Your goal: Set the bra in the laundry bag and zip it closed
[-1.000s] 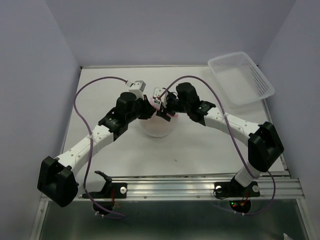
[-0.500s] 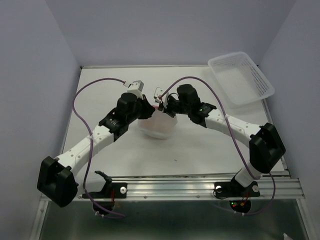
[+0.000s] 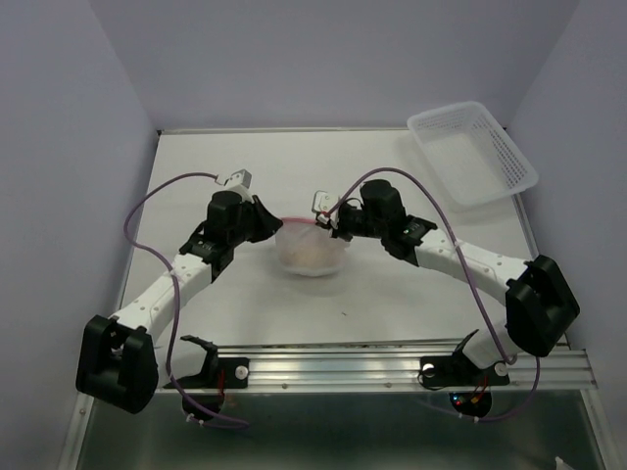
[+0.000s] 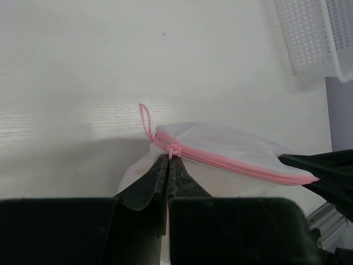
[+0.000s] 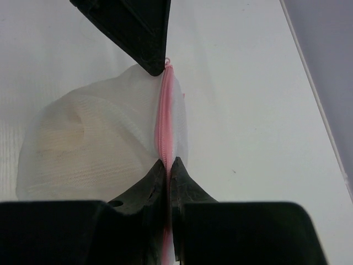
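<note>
The bra (image 5: 60, 138) sits inside the bag (image 3: 312, 253), showing as a beige patch through the white mesh on the right wrist view, and the bag hangs stretched between my two arms, low over the table (image 3: 392, 294). Its pink zip (image 4: 231, 164) runs as one drawn line from tool to tool, so I judge it shut along what I can see; the far ends are hidden by the fingers. The left gripper (image 4: 168, 165) is clenched on the zip just under the slider (image 4: 174, 150), beside the pink loop (image 4: 145, 118); the right gripper (image 5: 167, 165) is pinched on the zip at the opposite end. To finish well, I would hold the right end firm as an anchor, keep the line taut but not straining the mesh, and draw the slider end straight along the zip, not sideways, then check for any gap. The basket (image 3: 470, 152) stands well apart at the back right. I can read no brand, label or writing anywhere
</note>
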